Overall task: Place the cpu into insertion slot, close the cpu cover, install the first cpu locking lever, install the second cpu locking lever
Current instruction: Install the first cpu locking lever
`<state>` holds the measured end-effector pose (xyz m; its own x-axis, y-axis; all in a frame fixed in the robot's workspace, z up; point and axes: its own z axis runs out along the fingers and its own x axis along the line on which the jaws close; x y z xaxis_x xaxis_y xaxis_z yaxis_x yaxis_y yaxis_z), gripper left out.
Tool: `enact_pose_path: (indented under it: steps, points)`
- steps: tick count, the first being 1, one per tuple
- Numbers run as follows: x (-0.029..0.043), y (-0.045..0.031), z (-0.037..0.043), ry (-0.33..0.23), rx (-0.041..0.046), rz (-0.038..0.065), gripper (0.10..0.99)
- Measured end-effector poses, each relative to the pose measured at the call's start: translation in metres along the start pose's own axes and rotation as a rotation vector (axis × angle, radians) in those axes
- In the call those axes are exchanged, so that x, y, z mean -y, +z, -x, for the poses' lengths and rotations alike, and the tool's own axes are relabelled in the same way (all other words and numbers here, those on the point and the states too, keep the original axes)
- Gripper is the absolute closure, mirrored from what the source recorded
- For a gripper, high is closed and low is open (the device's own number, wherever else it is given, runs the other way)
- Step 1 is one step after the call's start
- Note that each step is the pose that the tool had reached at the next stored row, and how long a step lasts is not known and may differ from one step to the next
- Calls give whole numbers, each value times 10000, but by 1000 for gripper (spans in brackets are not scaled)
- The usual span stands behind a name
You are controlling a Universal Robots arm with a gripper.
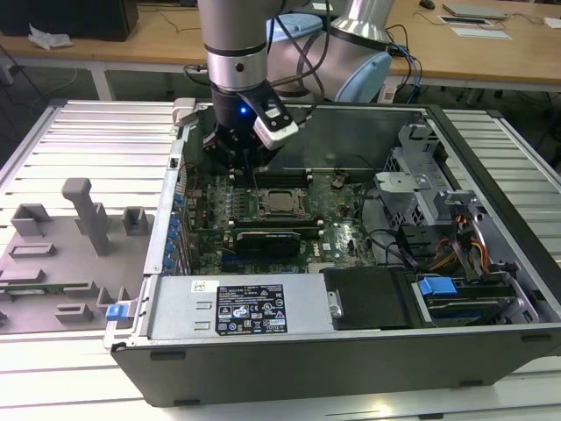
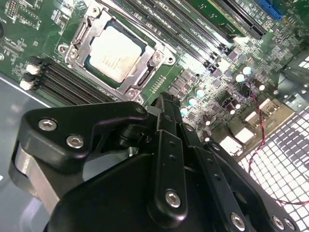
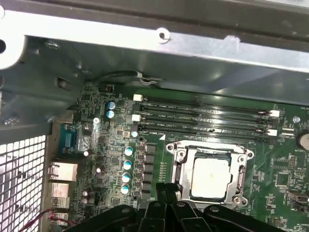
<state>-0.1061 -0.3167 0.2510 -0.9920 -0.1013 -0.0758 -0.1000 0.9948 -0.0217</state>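
- Step in hand: cpu (image 2: 113,52) sits in insertion slot (image 3: 212,152). The cpu cover (image 2: 78,46) lies flat over it, chip showing thru the window. Placing + cover look done, so I judge the work stands at the lever stage.
- Locking levers: thin wire, too fine to tell from the cover's edge. Latched or not, cannot tell.
- Gripper (image 3: 169,189): fingers together, nothing betw. them. Hangs above the motherboard (image 1: 210,224), near the slot but apart from it, on its far side twd the exterior view's left.
- What the lever stage calls for (judgement): closed tip used as a pusher on a slim bar, w/ a short sideways tuck under its hook. Room is tight, w/ RAM slots (image 3: 203,113) just beside the slot and capacitors (image 3: 128,164) close by.
- Cpu, looks: small flat square w/ dull pale-silver top and faint print. Sits level and square to the frame.
- Cover, looks: silvery frame plate w/ large window cut-out and screws at the corners. No visible lift at any edge.
- Slot, location: approx mid-board inside the open PC case (image 1: 289,360). Grey PSU box (image 1: 175,307) lies on its near side.
- Case stands on the slatted counter (image 1: 79,132). Grey fixtures (image 1: 88,215) sit on it at the exterior view's left, well apart from the gripper.
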Motion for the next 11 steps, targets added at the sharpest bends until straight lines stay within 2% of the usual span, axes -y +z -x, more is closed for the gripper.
enact_pose_path:
  steps: [3,5,6,9,11]
  points:
    - [-2,-2,-22,23,37,290,980]
    - [-5,-4,-50,48,80,621,980]
    - [-7,-5,-61,60,97,747,980]
    - [-9,-7,-86,96,153,1233,980]
    - [-10,-8,-99,119,183,1521,980]
